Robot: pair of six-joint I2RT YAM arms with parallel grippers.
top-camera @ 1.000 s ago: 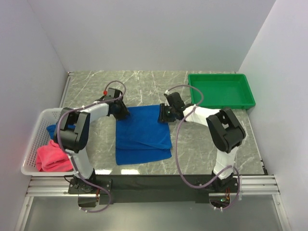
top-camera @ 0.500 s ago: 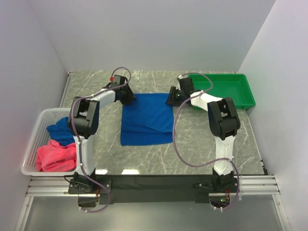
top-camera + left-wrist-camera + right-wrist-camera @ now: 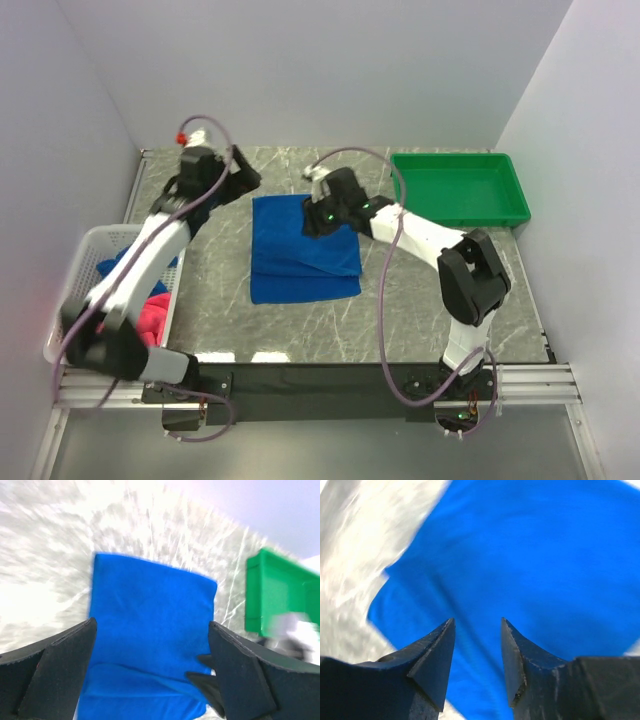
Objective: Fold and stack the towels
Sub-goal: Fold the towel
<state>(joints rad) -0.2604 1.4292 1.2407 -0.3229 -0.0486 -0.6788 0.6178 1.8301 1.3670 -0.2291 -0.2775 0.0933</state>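
- folded blue towel (image 3: 300,262) is lying flat in the middle of the table (image 3: 400,300), left of the green tray (image 3: 462,221)
- left gripper (image 3: 152,625) is spread wide with nothing in it, up off the towel's far left corner
- right gripper (image 3: 477,622) hangs over the towel's far edge, fingers a narrow gap apart, not pinching anything I can see
- other blue towel (image 3: 107,268) and the pink one (image 3: 152,312) are bunched up in the white basket (image 3: 70,280)
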